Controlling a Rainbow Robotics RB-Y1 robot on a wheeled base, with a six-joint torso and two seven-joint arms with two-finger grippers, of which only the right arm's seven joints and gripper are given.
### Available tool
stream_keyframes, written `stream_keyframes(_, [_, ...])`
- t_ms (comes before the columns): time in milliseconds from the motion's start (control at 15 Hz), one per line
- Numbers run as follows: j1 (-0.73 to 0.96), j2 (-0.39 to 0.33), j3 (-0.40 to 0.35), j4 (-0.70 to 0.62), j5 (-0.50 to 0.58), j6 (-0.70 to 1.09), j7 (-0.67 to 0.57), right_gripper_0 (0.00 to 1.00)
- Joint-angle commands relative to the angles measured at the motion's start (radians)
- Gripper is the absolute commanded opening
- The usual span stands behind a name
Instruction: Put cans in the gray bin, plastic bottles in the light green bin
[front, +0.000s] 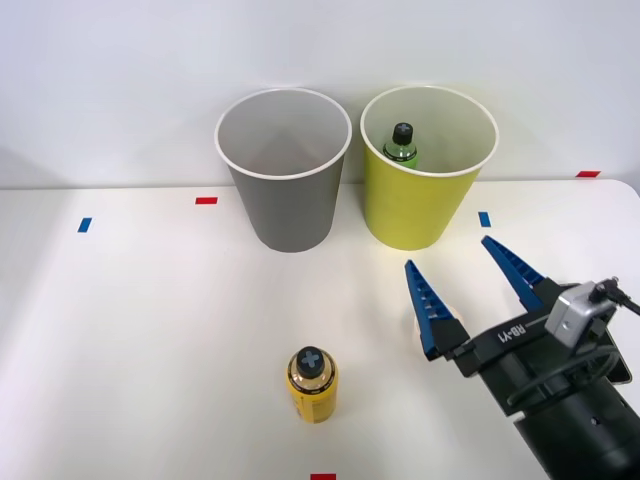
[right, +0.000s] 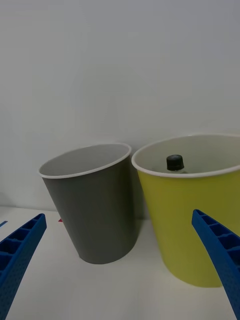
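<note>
Standing upright near the front of the white table (front: 120, 330), the yellow bottle (front: 312, 385) with the gray cross on its black cap is the 1 plastic bottle yet unsorted; the green bottle (front: 402, 143) already sits inside the light green bin (front: 425, 205), its cap showing above the rim. The gray bin (front: 288, 200) stands just beside that bin on its left and looks empty; I cannot make out a can anywhere. The right gripper (front: 467, 285) hovers to the right of the bottle, its 2 blue ribbed fingers spread wide and holding nothing. A small pale object half hidden behind 1 finger could get knocked on the descent, and a high grasp on the bottle could tip it.
</note>
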Motion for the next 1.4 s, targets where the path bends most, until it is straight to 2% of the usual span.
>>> stream_keyframes(67, [0.104, 0.016, -0.022, 0.001, 0.001, -0.059, 0.014, 1.00])
stream_keyframes(200, [0.144, 0.016, -0.048, 0.013, 0.002, -0.082, 0.018, 1.00])
stream_keyframes(467, [0.142, 0.043, -0.094, 0.304, -0.011, -0.438, 0.032, 1.00])
stream_keyframes(667, [0.156, 0.043, -0.096, 0.387, -0.031, -0.528, 0.049, 1.00])
stream_keyframes(933, [0.207, 0.143, -0.116, 0.413, -0.010, -0.556, 0.069, 1.00])
stream_keyframes(1067, [0.216, 0.195, -0.125, 0.415, 0.036, -0.559, 0.075, 1.00])
stream_keyframes(1400, [0.244, 0.210, -0.132, 0.415, 0.062, -0.564, 0.061, 1.00])
